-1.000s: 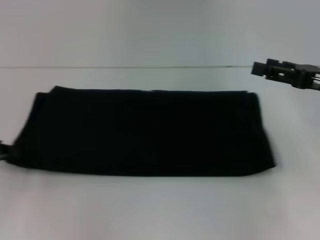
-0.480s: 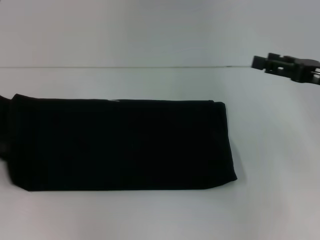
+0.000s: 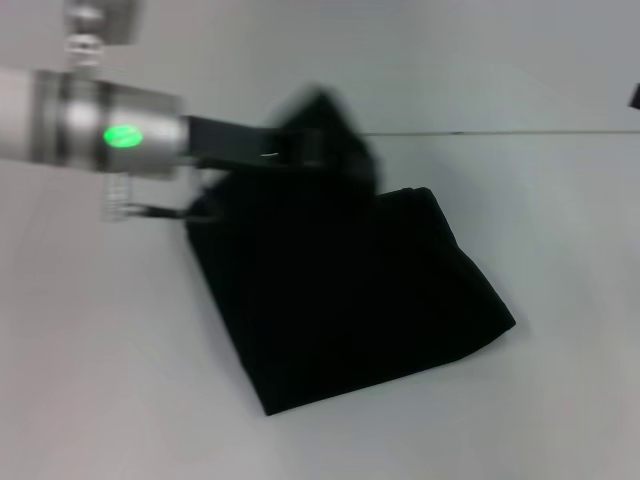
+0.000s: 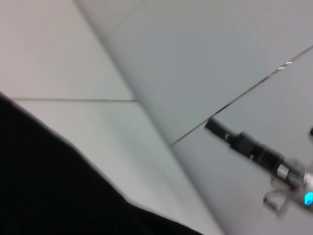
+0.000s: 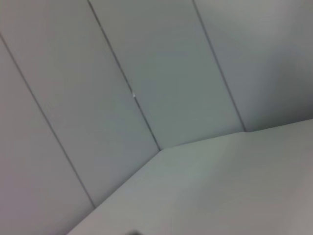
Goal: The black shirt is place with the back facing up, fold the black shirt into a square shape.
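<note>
Head view: left pincer (image 3: 300, 145) lifts black shirt (image 3: 350, 300)

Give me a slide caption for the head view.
Left gripper lifts one end of the folded black shirt over the white table.

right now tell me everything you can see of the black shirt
The black shirt looks like soft, plain black fabric, folded into a compact slab with roughly straight edges. It lies skewed on the pale table, one corner toward the robot's right and one toward the near edge. Its far left part is lifted off the table into a raised peak, where the left tool meets it. No lettering shows. The left wrist view shows a dark expanse of the cloth at the lower left.
</note>
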